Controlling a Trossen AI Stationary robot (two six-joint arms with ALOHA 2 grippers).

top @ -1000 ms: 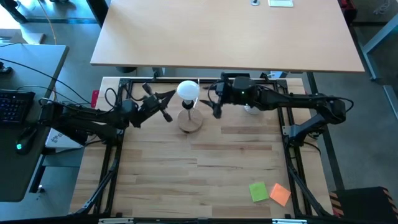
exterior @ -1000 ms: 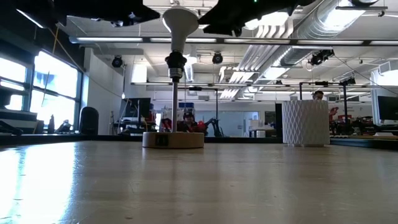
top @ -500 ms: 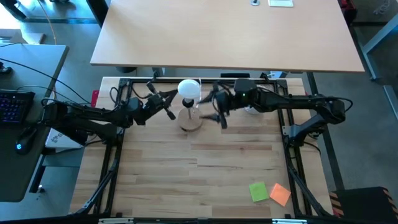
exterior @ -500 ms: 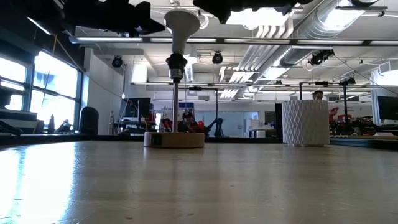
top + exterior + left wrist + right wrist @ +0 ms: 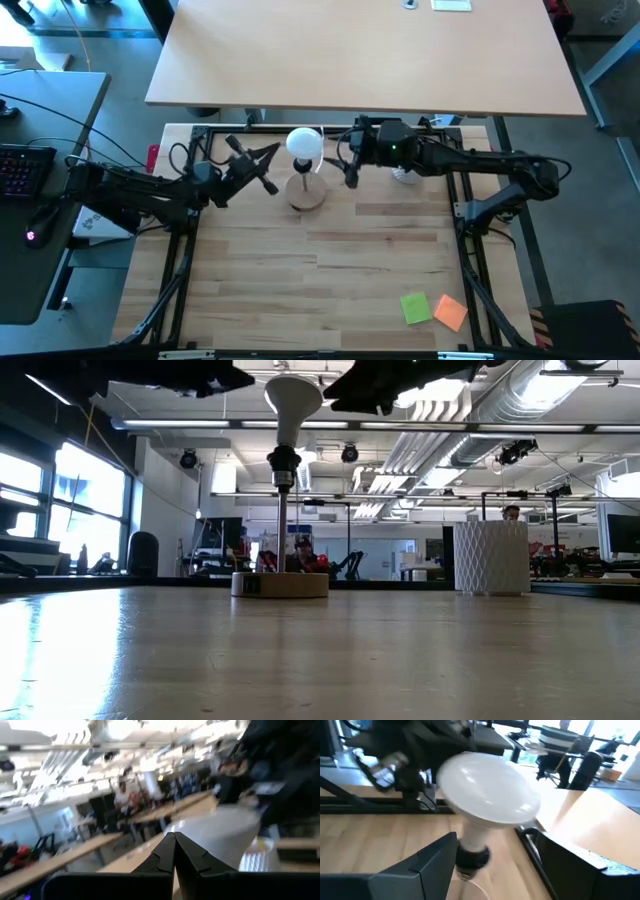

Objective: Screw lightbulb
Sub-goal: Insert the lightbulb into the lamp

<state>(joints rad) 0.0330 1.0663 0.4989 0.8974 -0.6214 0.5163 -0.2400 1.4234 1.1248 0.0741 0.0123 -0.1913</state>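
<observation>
One lightbulb [image 5: 303, 143] is seated upright in the socket of one wooden lamp [image 5: 307, 194], flanked by two arms.

The left gripper [image 5: 262, 169] is held beside the lamp with fingers pressed together, holding nothing. The right gripper [image 5: 338, 166] is held just beside the lightbulb, fingers spread wide, not touching it. One white cup [image 5: 491, 557] is seen well right of the lamp.
</observation>
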